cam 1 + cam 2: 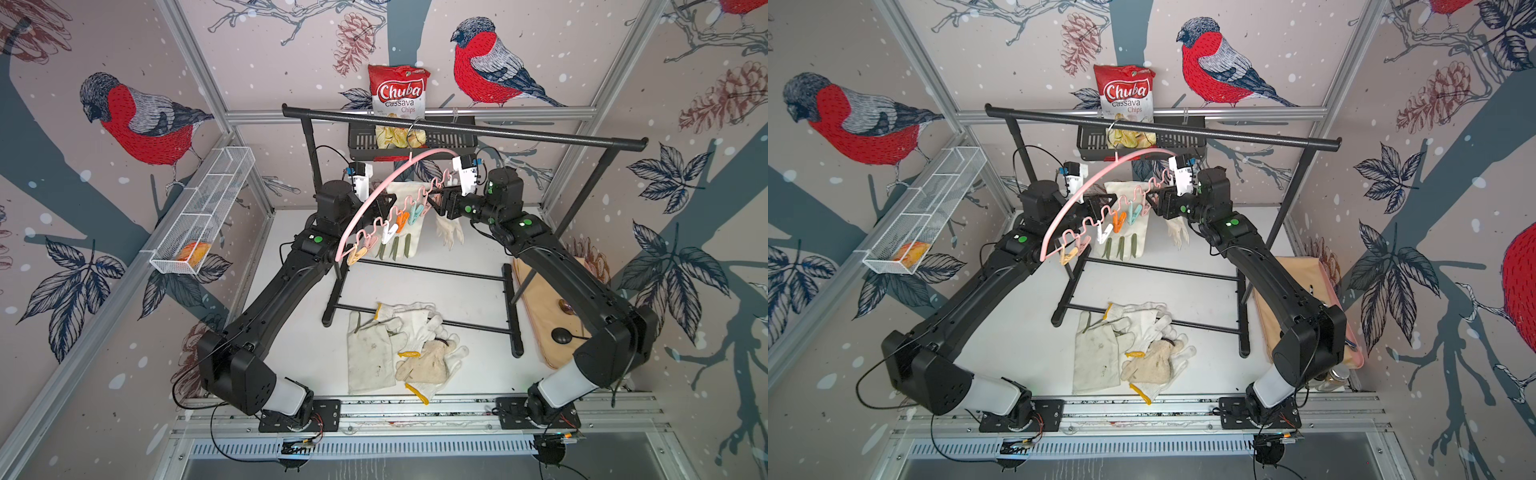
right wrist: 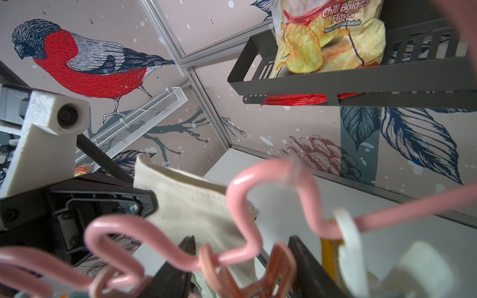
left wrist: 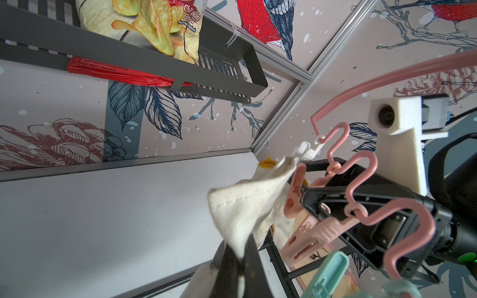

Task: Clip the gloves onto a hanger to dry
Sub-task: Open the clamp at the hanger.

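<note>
1. Pile of loose gloves (image 1: 405, 353): lies on the white table (image 1: 478, 374) near its front edge, between the two arm bases. One flat leather glove (image 1: 370, 361) touches and partly underlies several knitted ones with yellow cuff edging.
2. One black garment rack (image 1: 457, 129): its feet stand just behind the pile and its top bar runs across the back.
3. One pink arched hanger (image 1: 374, 194): hooked over the rack's bar and hanging tilted, low end toward the left arm. A row of pastel pegs (image 1: 401, 222) hangs along its wavy lower edge.
4. The left gripper (image 3: 244, 260): raised to the hanger, jaws closed tight on the cuff of the hanging leather glove (image 1: 405, 239), whose olive finger strips point down.
5. The right gripper (image 2: 241, 247): faces the left one at the hanger's wavy edge. Jaws stand partly apart, one finger on either side of a coral peg (image 2: 258, 268). Whether they squeeze it cannot be told.
6. One hanging knitted glove (image 1: 451, 230): held by a white peg (image 3: 307, 152) near the hanger's high end, fingers down, just beside the right gripper.
7. One black basket (image 1: 453, 143): fixed on the back wall, holding a red chips bag (image 1: 399, 91).
</note>
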Controlling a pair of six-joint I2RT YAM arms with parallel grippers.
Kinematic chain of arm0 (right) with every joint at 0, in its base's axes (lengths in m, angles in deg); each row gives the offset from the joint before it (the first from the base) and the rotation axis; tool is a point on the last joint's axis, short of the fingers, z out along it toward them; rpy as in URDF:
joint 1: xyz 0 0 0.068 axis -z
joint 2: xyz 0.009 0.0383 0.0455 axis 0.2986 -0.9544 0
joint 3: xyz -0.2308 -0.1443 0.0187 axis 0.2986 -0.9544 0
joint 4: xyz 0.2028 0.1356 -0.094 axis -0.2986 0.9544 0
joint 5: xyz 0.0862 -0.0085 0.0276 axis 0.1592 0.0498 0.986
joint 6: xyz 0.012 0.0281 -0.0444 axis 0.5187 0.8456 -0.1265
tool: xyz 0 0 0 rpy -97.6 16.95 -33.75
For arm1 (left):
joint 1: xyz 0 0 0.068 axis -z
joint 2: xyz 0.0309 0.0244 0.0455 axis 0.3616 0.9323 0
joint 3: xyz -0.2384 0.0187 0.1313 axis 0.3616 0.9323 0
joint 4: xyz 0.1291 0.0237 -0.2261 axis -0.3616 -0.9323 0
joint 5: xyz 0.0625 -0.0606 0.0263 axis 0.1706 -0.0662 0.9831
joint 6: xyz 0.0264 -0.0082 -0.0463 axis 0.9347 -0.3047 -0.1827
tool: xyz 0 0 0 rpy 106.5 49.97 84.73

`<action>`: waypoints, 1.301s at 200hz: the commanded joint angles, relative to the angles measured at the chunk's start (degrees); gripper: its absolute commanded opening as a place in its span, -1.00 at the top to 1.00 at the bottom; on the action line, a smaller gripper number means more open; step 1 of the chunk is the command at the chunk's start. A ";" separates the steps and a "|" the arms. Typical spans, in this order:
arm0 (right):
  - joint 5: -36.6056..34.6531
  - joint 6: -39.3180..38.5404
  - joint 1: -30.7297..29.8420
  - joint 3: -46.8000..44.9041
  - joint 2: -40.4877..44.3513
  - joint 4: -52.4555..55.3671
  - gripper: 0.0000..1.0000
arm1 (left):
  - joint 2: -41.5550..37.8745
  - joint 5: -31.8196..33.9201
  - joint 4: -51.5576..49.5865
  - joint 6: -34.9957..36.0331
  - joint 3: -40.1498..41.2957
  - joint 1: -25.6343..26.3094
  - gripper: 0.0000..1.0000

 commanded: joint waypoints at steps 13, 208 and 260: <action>0.05 0.91 1.06 -2.33 2.20 -3.59 -0.20 | -0.14 0.36 0.72 0.69 -0.88 0.23 1.00; 8.12 2.36 4.86 -5.60 5.05 -6.47 -0.21 | 1.42 1.66 -0.47 1.15 -3.44 2.66 1.00; 7.81 2.29 4.28 -5.32 4.23 -6.65 -0.20 | 1.60 1.60 -0.44 1.13 -3.56 2.98 1.00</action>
